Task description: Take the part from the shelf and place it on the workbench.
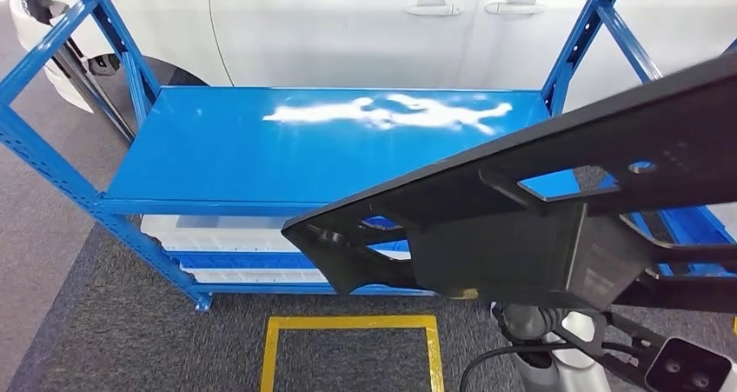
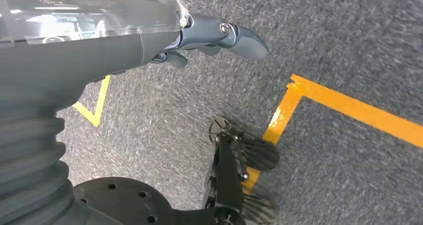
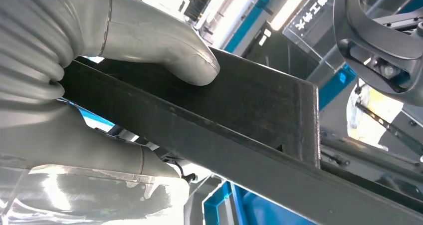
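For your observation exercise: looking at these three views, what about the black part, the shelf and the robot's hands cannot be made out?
- Black part, head view: its right end is cut off by the frame edge.
- Blue shelf, head view: the part hides its right front; lower white bins are barely visible.
- Right hand, right wrist view: fingers behind the part are hidden.
- Left hand, left wrist view: most fingers are hidden behind its grey cover.

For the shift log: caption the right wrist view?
Right hand grips the black part, thumb on top.
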Robot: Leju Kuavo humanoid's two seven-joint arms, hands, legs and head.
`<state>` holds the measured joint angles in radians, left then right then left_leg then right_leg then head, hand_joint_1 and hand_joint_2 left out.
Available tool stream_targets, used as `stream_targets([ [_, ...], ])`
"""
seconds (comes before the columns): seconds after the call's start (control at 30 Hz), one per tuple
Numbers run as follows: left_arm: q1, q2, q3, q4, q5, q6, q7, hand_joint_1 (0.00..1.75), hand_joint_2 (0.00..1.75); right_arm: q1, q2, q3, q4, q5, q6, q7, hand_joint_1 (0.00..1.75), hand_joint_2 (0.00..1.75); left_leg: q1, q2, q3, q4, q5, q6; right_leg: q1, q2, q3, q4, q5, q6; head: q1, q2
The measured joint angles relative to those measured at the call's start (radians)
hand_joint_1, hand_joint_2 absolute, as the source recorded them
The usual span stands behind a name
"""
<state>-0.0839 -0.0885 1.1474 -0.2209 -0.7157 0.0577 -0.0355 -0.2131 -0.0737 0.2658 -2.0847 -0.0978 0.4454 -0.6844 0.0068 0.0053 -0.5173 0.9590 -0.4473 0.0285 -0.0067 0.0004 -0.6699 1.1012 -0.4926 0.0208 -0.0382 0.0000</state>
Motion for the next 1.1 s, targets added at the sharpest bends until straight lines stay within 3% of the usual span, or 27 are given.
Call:
stream_targets([
  [0.03, 0.000, 0.000, 0.000, 0.000, 0.000, 0.000, -0.002, 0.00, 1.75, -0.001, -0.006, -0.004, 0.002, -0.007, 0.003, 0.000, 1.75, 1.75, -0.001, 0.001, -0.015, 0.001, 0.011, 0.003, -0.001, 0.000, -0.017, 0.066, -0.049, 0.003, 0.000, 0.000],
  [0.07, 0.000, 0.000, 0.000, 0.000, 0.000, -0.001, -0.005, 0.00, 1.75, -0.002, -0.012, -0.008, 0.004, -0.014, 0.006, 0.000, 1.75, 1.75, -0.002, 0.001, -0.030, 0.003, 0.021, 0.003, -0.001, 0.000, -0.030, 0.128, -0.081, 0.006, 0.000, 0.000],
  [0.1, 0.000, -0.001, 0.000, 0.000, 0.000, -0.002, -0.008, 0.00, 1.75, -0.002, -0.017, -0.013, 0.006, -0.021, 0.009, 0.000, 1.75, 1.75, -0.002, 0.002, -0.045, 0.005, 0.031, 0.002, -0.001, 0.000, -0.032, 0.169, -0.091, 0.007, 0.000, 0.000],
  [0.13, 0.000, -0.001, 0.000, 0.000, 0.000, -0.003, -0.011, 0.00, 1.75, -0.002, -0.021, -0.018, 0.008, -0.027, 0.014, 0.000, 1.75, 1.75, -0.003, 0.002, -0.061, 0.009, 0.040, 0.001, -0.001, 0.000, -0.017, 0.178, -0.077, 0.008, 0.000, 0.000],
  [0.17, 0.000, -0.001, 0.000, 0.000, 0.000, -0.004, -0.014, 0.00, 1.75, -0.002, -0.023, -0.023, 0.009, -0.033, 0.019, 0.000, 1.75, 1.75, -0.003, 0.002, -0.076, 0.014, 0.048, -0.001, -0.002, 0.000, 0.015, 0.148, -0.050, 0.007, 0.000, 0.000],
  [0.23, -0.001, -0.002, 0.000, 0.000, -0.001, -0.006, -0.020, 0.00, 1.75, -0.005, -0.025, -0.030, 0.010, -0.040, 0.032, 0.000, 1.75, 1.75, -0.004, 0.002, -0.100, 0.025, 0.060, -0.008, 0.000, 0.000, 0.113, 0.015, -0.010, 0.002, 0.000, 0.000],
  [0.3, -0.001, -0.002, 0.000, 0.000, -0.001, -0.007, -0.026, 0.00, 1.75, -0.007, -0.025, -0.037, 0.010, -0.040, 0.038, 0.000, 1.75, 1.75, -0.005, 0.002, -0.114, 0.032, 0.073, -0.017, 0.004, 0.001, 0.178, -0.093, -0.014, -0.009, 0.000, 0.000],
  [0.33, -0.001, -0.002, 0.000, 0.000, 0.000, -0.007, -0.028, 0.00, 1.75, -0.008, -0.025, -0.041, 0.010, -0.039, 0.039, 0.000, 1.75, 1.75, -0.006, 0.002, -0.118, 0.032, 0.081, -0.022, 0.008, 0.001, 0.187, -0.114, -0.020, -0.014, 0.000, 0.000],
  [0.4, 0.000, -0.002, 0.000, 0.000, 0.001, -0.007, -0.031, 0.00, 1.75, -0.009, -0.025, -0.047, 0.011, -0.037, 0.041, 0.000, 1.75, 1.75, -0.005, 0.001, -0.122, 0.030, 0.089, -0.032, 0.007, -0.002, 0.178, -0.120, -0.008, -0.027, 0.000, 0.000],
  [0.43, 0.001, -0.001, 0.000, 0.000, 0.001, -0.007, -0.032, 0.00, 1.75, -0.010, -0.024, -0.049, 0.011, -0.036, 0.042, 0.000, 1.75, 1.75, -0.004, -0.001, -0.129, 0.041, 0.074, -0.038, 0.004, -0.004, 0.172, -0.123, 0.001, -0.035, 0.000, 0.000],
  [0.5, 0.002, 0.000, 0.000, 0.000, 0.002, -0.007, -0.034, 0.00, 1.75, -0.011, -0.020, -0.056, 0.012, -0.037, 0.048, 0.000, 1.75, 1.75, -0.001, -0.003, -0.157, 0.121, -0.005, -0.047, 0.000, -0.008, 0.154, -0.127, 0.020, -0.049, 0.000, 0.000],
  [0.57, 0.002, 0.000, 0.000, 0.000, 0.001, -0.007, -0.037, 0.00, 1.75, -0.011, -0.014, -0.065, 0.013, -0.035, 0.054, 0.000, 1.75, 1.75, 0.003, -0.003, -0.190, 0.255, -0.095, -0.055, 0.000, -0.009, 0.131, -0.125, 0.038, -0.053, 0.000, 0.000],
  [0.6, 0.002, 0.000, 0.000, 0.000, -0.001, -0.008, -0.040, 0.00, 1.75, -0.010, -0.010, -0.071, 0.013, -0.031, 0.054, 0.000, 1.75, 1.75, 0.004, -0.003, -0.197, 0.309, -0.112, -0.058, 0.001, -0.009, 0.118, -0.123, 0.046, -0.052, 0.000, 0.000],
  [0.63, 0.002, 0.000, 0.000, 0.000, -0.002, -0.009, -0.043, 0.00, 1.75, -0.010, -0.006, -0.077, 0.013, -0.026, 0.051, 0.000, 1.75, 1.75, 0.005, -0.003, -0.188, 0.331, -0.106, -0.059, 0.001, -0.009, 0.105, -0.120, 0.054, -0.051, 0.000, 0.000],
  [0.67, 0.002, 0.000, 0.000, 0.000, -0.004, -0.010, -0.046, 0.00, 1.75, -0.010, -0.002, -0.083, 0.013, -0.021, 0.049, 0.000, 1.75, 1.75, 0.005, -0.003, -0.162, 0.317, -0.082, -0.059, 0.001, -0.010, 0.093, -0.116, 0.061, -0.049, 0.000, 0.000],
  [0.73, 0.001, 0.000, 0.000, 0.000, -0.006, -0.013, -0.051, 0.00, 1.75, -0.007, 0.003, -0.095, 0.012, -0.016, 0.047, 0.000, 1.75, 1.75, 0.005, -0.003, -0.066, 0.194, -0.038, -0.053, 0.001, -0.009, 0.071, -0.107, 0.071, -0.043, 0.000, 0.000],
  [0.8, 0.000, 0.000, 0.000, 0.000, -0.006, -0.014, -0.054, 0.00, 1.75, -0.003, 0.009, -0.105, 0.010, -0.015, 0.055, 0.000, 1.75, 1.75, 0.001, -0.006, 0.019, 0.063, -0.042, -0.043, 0.002, -0.010, 0.060, -0.100, 0.083, -0.033, 0.000, 0.000],
  [0.83, 0.000, 0.000, 0.000, 0.000, -0.007, -0.014, -0.055, 0.00, 1.75, 0.000, 0.011, -0.110, 0.010, -0.015, 0.063, 0.000, 1.75, 1.75, -0.002, -0.008, 0.037, 0.030, -0.052, -0.038, 0.002, -0.010, 0.056, -0.100, 0.090, -0.027, 0.000, 0.000],
  [0.9, 0.002, 0.000, 0.000, 0.000, -0.007, -0.013, -0.056, 0.00, 1.75, 0.006, 0.015, -0.115, 0.009, -0.014, 0.081, 0.000, 1.75, 1.75, -0.004, -0.008, 0.037, 0.015, -0.047, -0.027, 0.001, -0.011, 0.051, -0.103, 0.103, -0.015, 0.000, 0.000],
  [0.97, 0.002, -0.001, 0.000, 0.000, -0.005, -0.009, -0.056, 0.00, 1.75, 0.011, 0.016, -0.118, 0.010, -0.014, 0.100, 0.000, 1.75, 1.75, 0.000, -0.004, 0.024, 0.009, -0.033, -0.012, 0.000, -0.008, 0.037, -0.079, 0.076, -0.005, 0.000, 0.000],
  [1.0, 0.002, -0.001, 0.000, 0.000, -0.003, -0.005, -0.055, 0.00, 1.75, 0.012, 0.016, -0.119, 0.011, -0.016, 0.107, 0.000, 1.75, 1.75, 0.001, -0.002, 0.015, 0.006, -0.024, -0.006, -0.001, -0.006, 0.020, -0.039, 0.037, -0.001, 0.000, 0.000],
  [1.07, 0.002, -0.002, 0.001, 0.000, 0.000, 0.003, -0.053, 0.00, 1.75, 0.015, 0.016, -0.120, 0.015, -0.023, 0.117, 0.000, 1.75, 1.75, -0.002, -0.001, -0.007, 0.007, -0.006, 0.002, -0.004, -0.005, -0.026, 0.094, -0.053, 0.004, 0.000, 0.000],
  [1.1, 0.002, -0.002, 0.001, 0.000, 0.001, 0.007, -0.051, 0.00, 1.75, 0.017, 0.016, -0.121, 0.018, -0.028, 0.122, 0.000, 1.75, 1.75, -0.004, 0.000, -0.019, 0.008, 0.004, 0.002, -0.005, -0.005, -0.044, 0.158, -0.077, 0.005, 0.000, 0.000],
])
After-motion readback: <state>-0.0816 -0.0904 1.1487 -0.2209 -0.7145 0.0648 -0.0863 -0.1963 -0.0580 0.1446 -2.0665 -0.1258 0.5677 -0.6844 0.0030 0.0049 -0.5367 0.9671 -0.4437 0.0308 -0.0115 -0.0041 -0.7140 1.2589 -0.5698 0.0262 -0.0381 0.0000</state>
